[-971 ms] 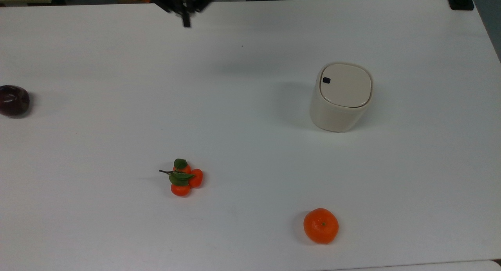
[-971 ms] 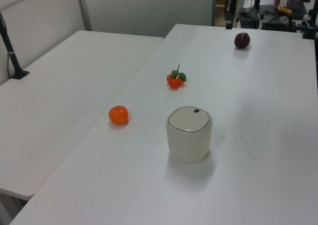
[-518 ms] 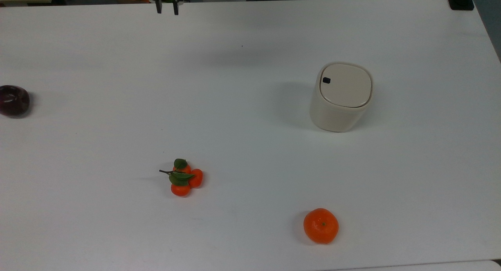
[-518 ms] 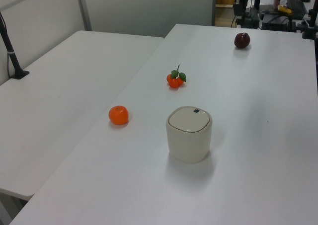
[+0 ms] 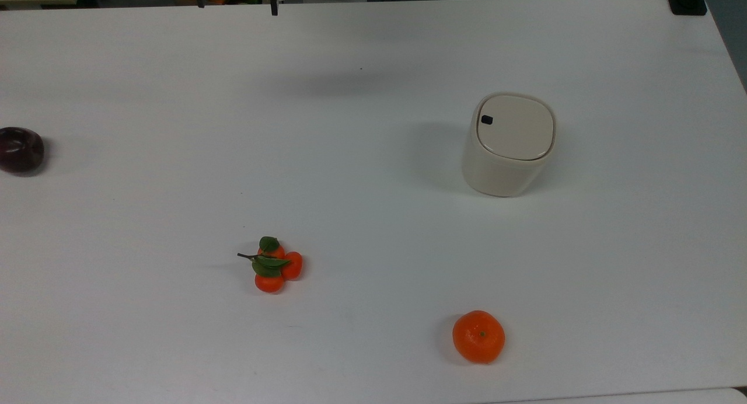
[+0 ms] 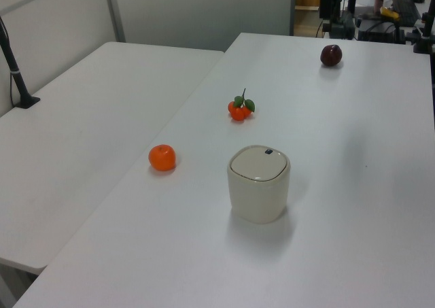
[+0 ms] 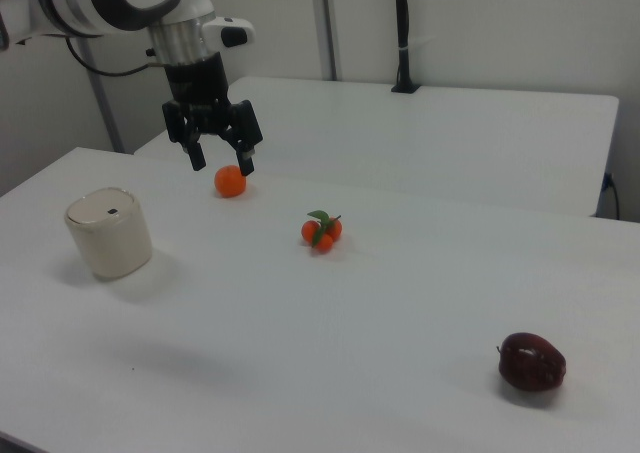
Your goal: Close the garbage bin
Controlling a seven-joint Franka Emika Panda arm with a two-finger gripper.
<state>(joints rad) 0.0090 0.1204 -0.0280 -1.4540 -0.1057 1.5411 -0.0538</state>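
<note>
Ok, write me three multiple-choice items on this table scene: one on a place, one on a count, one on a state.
1. In the top view, where does the garbage bin stand?
A. the top view's right half
B. the top view's left edge
C. the bottom middle

2. How many small oranges are in the leafy cluster?
A. one
B. three
C. five

3. How is the bin's lid?
A. standing upright
B. lying on the table
C. down flat on the bin

Answers:
1. A: it sits right of centre, above the single orange.
2. B: three small fruits show under the leaves.
3. C: the lid lies level with the rim, while the gripper hangs open above the table.
</note>
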